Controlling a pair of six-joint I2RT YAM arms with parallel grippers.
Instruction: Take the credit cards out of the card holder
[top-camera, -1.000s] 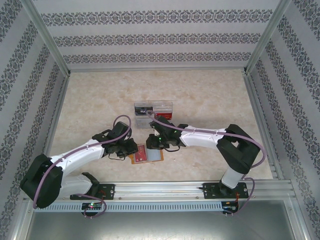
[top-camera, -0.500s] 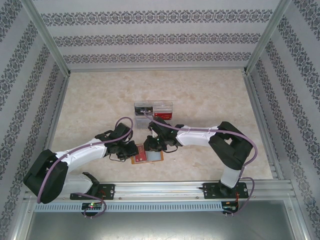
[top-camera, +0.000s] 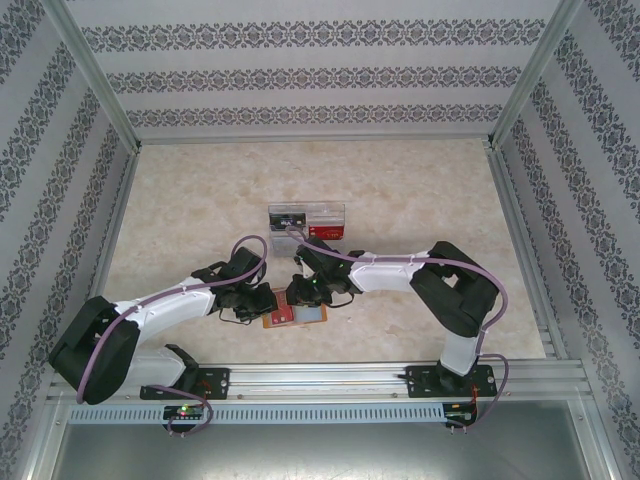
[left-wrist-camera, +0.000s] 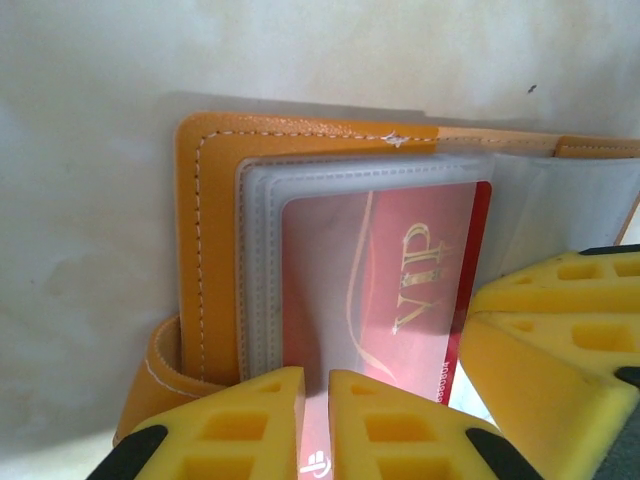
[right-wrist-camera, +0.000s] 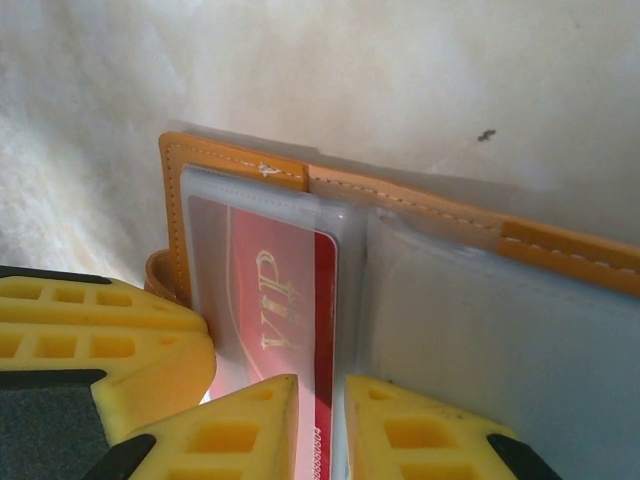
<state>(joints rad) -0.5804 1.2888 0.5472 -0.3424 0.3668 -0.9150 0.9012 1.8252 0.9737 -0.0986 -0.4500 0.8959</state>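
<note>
Left fingers (left-wrist-camera: 245, 425): nearly clenched, thin slit, tips down on near edge of sleeved red card (left-wrist-camera: 380, 270); grasp not discernible. Holder (top-camera: 272, 322): open flat on bench (top-camera: 200, 220), between both arms. Right fingers (right-wrist-camera: 420, 430): nearly clenched, tips astride card's inner edge.

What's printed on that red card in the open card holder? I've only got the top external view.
Observer: The red card reads VIP in gold, behind a see-through sleeve.
Operator: Is it out at all?
Observer: Its edge nearest the fold sticks out of the sleeve, and the right end effector is astride that edge.
Operator: Anything in the next sleeve?
Observer: No card shows through the next sleeve; it looks empty.
</note>
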